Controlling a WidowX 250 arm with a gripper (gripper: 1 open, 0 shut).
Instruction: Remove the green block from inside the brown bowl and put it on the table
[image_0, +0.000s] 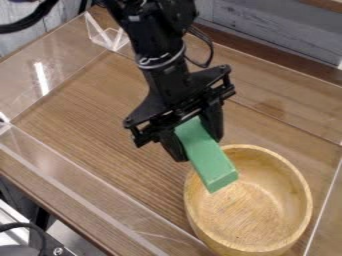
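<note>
One close camera looks down obliquely across the table (83, 118)

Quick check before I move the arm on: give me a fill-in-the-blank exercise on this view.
The block held by the tool is colored ____.
The robot arm is colored ____.
The wooden container beneath the block's lower end is a ____.

Missing words: green; black; bowl

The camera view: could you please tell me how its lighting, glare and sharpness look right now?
Camera view, now: even, fairly bright light; a whitish glare streak on the clear wall at left; the bowl pale inside with soft shading; the black end effector dark, its detail partly lost; image slightly soft overall.
</note>
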